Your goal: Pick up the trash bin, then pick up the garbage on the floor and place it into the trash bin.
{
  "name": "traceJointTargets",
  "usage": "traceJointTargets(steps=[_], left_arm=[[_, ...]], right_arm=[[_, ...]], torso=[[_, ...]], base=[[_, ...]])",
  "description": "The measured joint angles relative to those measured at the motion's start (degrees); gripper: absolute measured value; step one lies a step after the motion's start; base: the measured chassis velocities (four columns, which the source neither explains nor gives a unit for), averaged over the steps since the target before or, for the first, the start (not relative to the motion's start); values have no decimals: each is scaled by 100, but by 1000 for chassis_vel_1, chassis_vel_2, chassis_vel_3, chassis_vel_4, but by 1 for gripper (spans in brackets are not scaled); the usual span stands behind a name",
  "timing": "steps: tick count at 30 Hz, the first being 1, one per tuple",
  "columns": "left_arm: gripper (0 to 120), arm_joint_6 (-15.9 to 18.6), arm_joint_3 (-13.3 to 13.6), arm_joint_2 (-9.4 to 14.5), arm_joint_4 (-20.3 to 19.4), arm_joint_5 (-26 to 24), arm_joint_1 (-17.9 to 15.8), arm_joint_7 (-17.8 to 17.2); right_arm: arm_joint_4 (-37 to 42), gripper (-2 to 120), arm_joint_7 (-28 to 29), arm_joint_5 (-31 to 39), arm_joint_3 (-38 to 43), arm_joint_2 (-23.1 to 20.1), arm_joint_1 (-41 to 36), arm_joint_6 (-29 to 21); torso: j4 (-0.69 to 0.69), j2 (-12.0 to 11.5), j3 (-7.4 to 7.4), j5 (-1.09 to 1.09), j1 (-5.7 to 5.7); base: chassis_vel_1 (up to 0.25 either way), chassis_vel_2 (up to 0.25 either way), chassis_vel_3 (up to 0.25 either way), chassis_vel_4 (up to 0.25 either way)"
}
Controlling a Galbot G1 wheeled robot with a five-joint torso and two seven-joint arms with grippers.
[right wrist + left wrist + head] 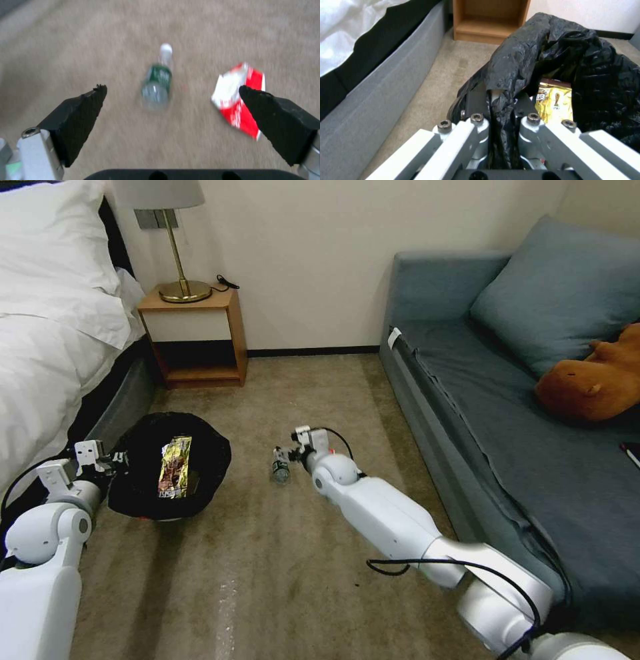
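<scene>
Left gripper [501, 120] clamping bin [170, 467] rim beside bed [40, 367], one wrapper [175, 467] inside. Right gripper [173, 100] hovering with jaws spread over one bottle [156, 85], one packet [238, 100] alongside on carpet [267, 567].

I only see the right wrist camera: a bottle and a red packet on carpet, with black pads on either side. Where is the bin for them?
Observer: The trash bin sits to the robot's left, beside the bed. The left hand is clamped on its rim.
Operator: Anything in it yet?
Observer: Yes, a gold wrapper lies on the black liner.
Operator: So where is my hand in the room?
Observer: The right hand is low over the bottle, on open carpet between the bin and a grey-blue sofa.
</scene>
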Motion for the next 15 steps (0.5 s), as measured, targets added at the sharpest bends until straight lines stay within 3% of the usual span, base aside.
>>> traceJointTargets(steps=[15], left_arm=[[6, 4, -69, -4, -141, -6, 183, -34]], right_arm=[[-97, 100, -182, -344, -15, 26, -311, 60]], torso=[[0, 0, 0, -1, 0]], base=[[0, 0, 0, 0]])
